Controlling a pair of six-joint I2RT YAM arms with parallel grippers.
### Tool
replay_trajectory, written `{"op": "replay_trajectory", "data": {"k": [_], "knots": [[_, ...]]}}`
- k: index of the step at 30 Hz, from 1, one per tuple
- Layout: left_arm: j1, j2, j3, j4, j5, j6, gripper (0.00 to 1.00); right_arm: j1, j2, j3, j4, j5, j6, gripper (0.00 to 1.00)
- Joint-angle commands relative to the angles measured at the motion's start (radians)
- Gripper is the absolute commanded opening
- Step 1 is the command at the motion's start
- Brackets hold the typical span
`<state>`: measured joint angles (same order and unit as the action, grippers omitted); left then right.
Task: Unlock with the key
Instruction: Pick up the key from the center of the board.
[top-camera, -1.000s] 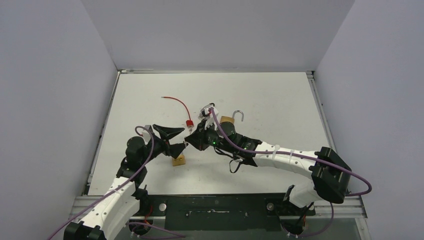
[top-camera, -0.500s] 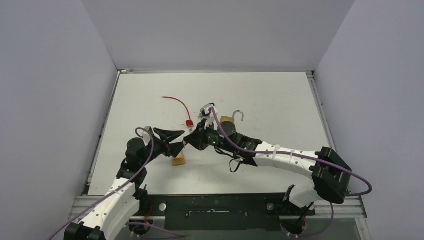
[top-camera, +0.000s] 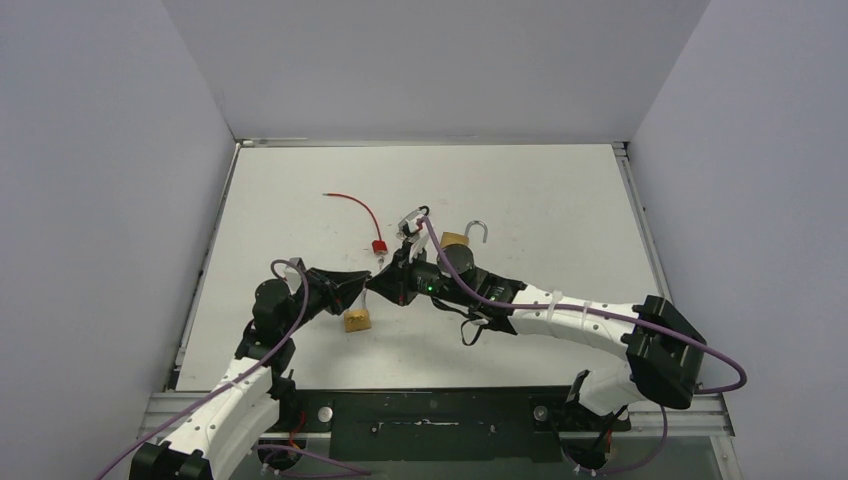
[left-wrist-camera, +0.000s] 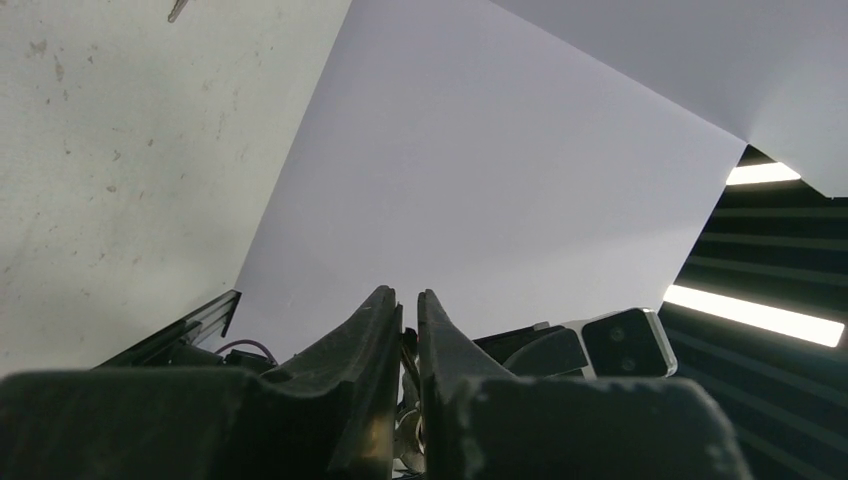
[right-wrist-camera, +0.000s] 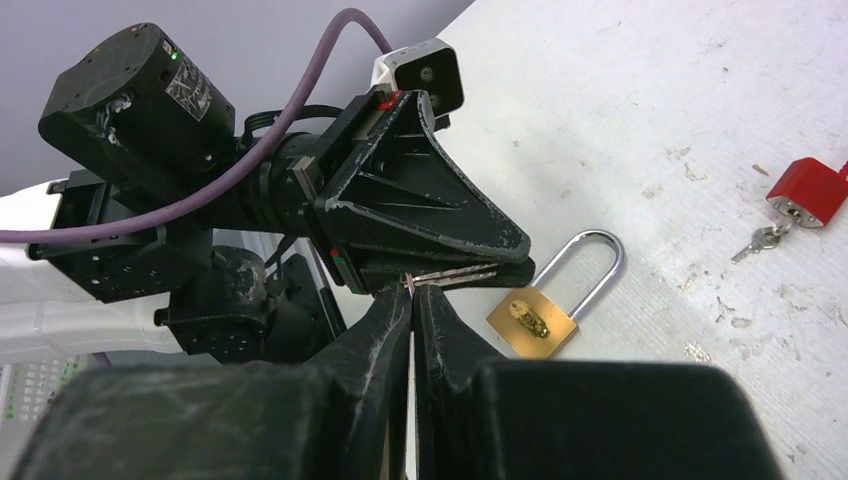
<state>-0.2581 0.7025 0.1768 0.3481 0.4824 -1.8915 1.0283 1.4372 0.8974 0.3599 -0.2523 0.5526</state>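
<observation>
Key (right-wrist-camera: 452, 277) sits pinched by your left hand (right-wrist-camera: 505, 262) and right hand (right-wrist-camera: 411, 294), both closed on it, meeting tip to tip near the brass padlock (right-wrist-camera: 533, 318).

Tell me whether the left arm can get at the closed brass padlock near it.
Probably yes: the brass padlock lies just beside the left arm, nothing between. But its jaws look shut on the key, so no free grip.

Lab test cell: white table (top-camera: 560, 200) boxed by plain panels (top-camera: 430, 60).
</observation>
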Motion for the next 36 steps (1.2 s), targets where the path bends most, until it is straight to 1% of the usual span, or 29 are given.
{"op": "replay_trajectory", "data": {"k": [1, 3, 7, 11, 13, 14, 15, 16, 17, 18, 19, 21, 22, 25, 28, 31, 34, 35, 36], "knots": [[0.005, -0.013, -0.001, 0.091, 0.0, -0.015, 0.06, -0.011, -0.051, -0.028, 0.02, 0.01, -0.008, 0.0], [0.005, -0.01, -0.003, 0.084, -0.003, -0.003, 0.0, -0.014, -0.057, -0.036, 0.017, 0.004, -0.006, 0.0], [0.005, -0.01, 0.002, 0.051, -0.023, 0.057, 0.0, -0.02, -0.067, -0.047, 0.006, -0.003, -0.005, 0.0], [0.005, -0.015, 0.016, 0.015, -0.06, 0.166, 0.0, -0.028, -0.067, -0.051, -0.007, 0.003, 0.004, 0.0], [0.005, -0.016, 0.021, 0.022, -0.077, 0.219, 0.0, -0.033, -0.065, -0.048, -0.021, 0.008, 0.016, 0.0], [0.005, -0.019, 0.025, 0.025, -0.091, 0.245, 0.0, -0.037, -0.062, -0.046, -0.025, 0.007, 0.025, 0.02], [0.005, -0.022, 0.028, 0.041, -0.101, 0.287, 0.0, -0.041, -0.061, -0.046, -0.024, 0.003, 0.03, 0.06], [0.005, -0.024, 0.036, 0.045, -0.11, 0.312, 0.0, -0.043, -0.06, -0.047, -0.02, -0.001, 0.037, 0.15], [0.006, -0.026, 0.047, 0.039, -0.121, 0.363, 0.0, -0.045, -0.06, -0.048, -0.016, -0.002, 0.047, 0.28], [0.005, -0.027, 0.059, 0.048, -0.13, 0.409, 0.0, -0.047, -0.061, -0.049, -0.011, 0.0, 0.061, 0.46], [0.005, -0.031, 0.078, 0.05, -0.138, 0.455, 0.0, -0.05, -0.065, -0.05, -0.005, 0.002, 0.073, 0.56], [0.005, -0.043, 0.11, 0.034, -0.156, 0.55, 0.0, -0.057, -0.072, -0.053, 0.008, 0.013, 0.104, 0.63], [0.005, -0.047, 0.12, 0.051, -0.154, 0.599, 0.0, -0.063, -0.074, -0.055, 0.017, 0.012, 0.124, 0.65], [0.005, -0.055, 0.142, 0.112, -0.131, 0.692, 0.0, -0.076, -0.075, -0.054, 0.046, 0.004, 0.167, 0.67], [0.005, -0.055, 0.161, 0.166, -0.087, 0.765, 0.0, -0.076, -0.068, -0.04, 0.061, -0.013, 0.17, 0.68], [0.005, -0.06, 0.19, 0.143, -0.065, 0.824, 0.0, -0.074, -0.059, -0.027, 0.083, -0.042, 0.17, 0.67], [0.005, -0.066, 0.206, 0.11, -0.066, 0.836, 0.0, -0.073, -0.061, -0.018, 0.106, -0.058, 0.172, 0.62], [0.005, -0.065, 0.208, 0.106, -0.063, 0.831, 0.0, -0.073, -0.065, -0.019, 0.118, -0.062, 0.174, 0.57], [0.005, -0.064, 0.209, 0.104, -0.062, 0.824, 0.0, -0.073, -0.068, -0.021, 0.128, -0.064, 0.178, 0.51]]}}
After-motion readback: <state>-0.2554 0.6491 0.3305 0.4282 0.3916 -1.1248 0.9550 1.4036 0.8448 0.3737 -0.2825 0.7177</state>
